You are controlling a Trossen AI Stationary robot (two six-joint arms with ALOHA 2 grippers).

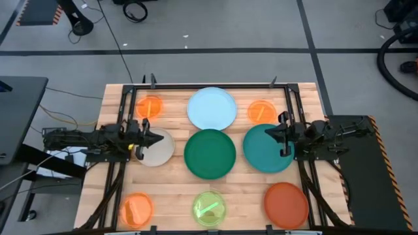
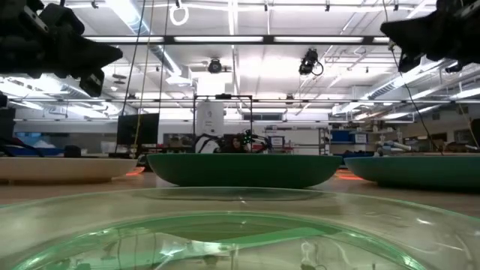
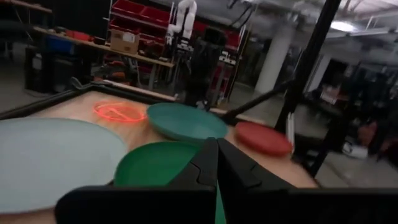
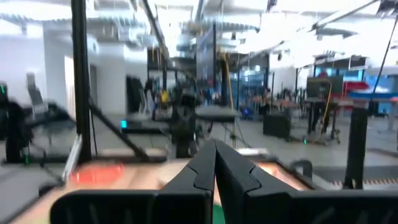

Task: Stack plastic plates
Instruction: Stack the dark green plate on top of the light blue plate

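Overhead and in the left wrist view, red-orange plate (image 1: pixel 286 204) front-right.

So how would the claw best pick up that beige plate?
By its rim. The beige plate lies flat, so only the thin raised edge offers a hold. The left claw, shut, hangs right over it; opening and coming down on the near left edge looks easiest, clear of the green plate.

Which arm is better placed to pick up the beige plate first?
Left. The left gripper hovers at the beige plate, fingers shut. The right gripper hangs over the teal plate, across the table.
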